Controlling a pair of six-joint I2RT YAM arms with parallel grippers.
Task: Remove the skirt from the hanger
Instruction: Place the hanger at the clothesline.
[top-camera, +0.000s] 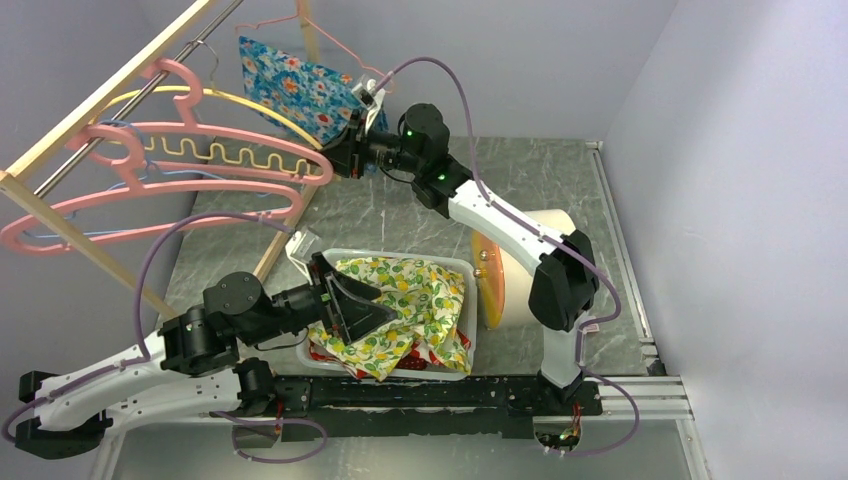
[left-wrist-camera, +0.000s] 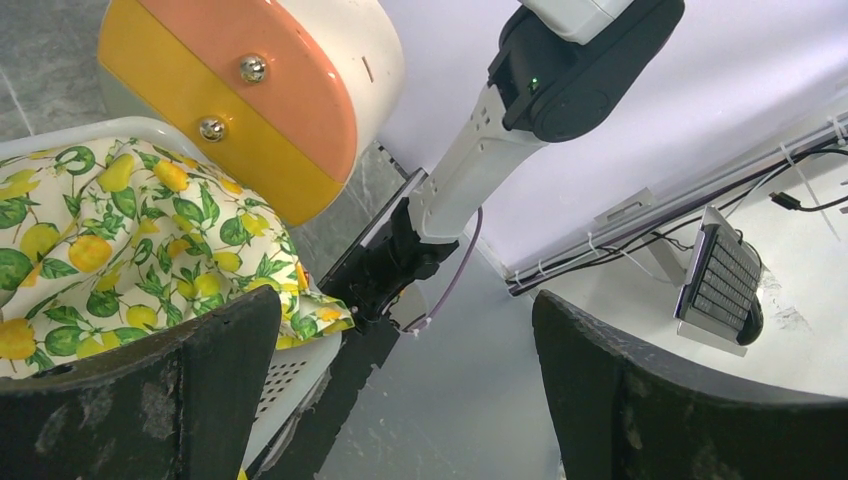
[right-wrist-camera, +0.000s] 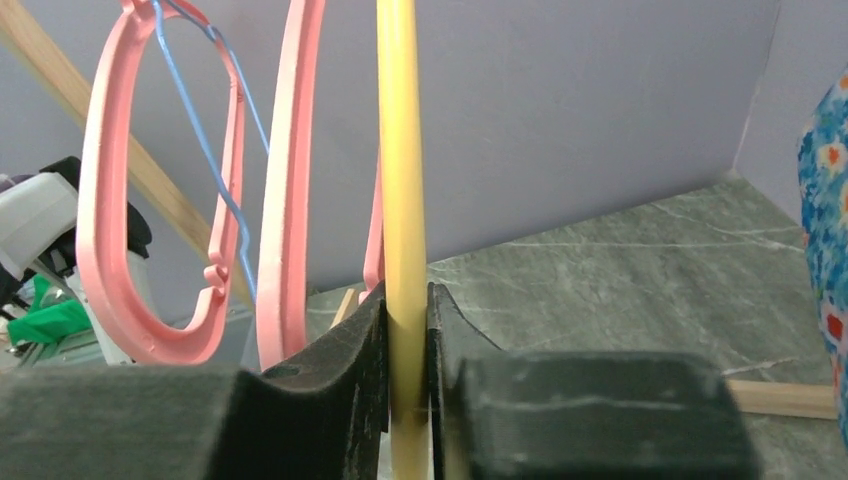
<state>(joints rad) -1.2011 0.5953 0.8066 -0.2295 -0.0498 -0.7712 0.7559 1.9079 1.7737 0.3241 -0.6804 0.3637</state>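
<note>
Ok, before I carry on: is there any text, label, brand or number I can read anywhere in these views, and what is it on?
No text is readable in any view.
Keypad-like device, left wrist view: key markings too small to read.
Lemon-print cloth: pattern only, no lettering.
Blue floral skirt: pattern only, no tag visible.

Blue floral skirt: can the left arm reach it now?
Probably not directly: left gripper sits open over the lemon-print cloth; pink hangers and the right gripper, clamped on the yellow hanger, crowd the skirt.
</note>
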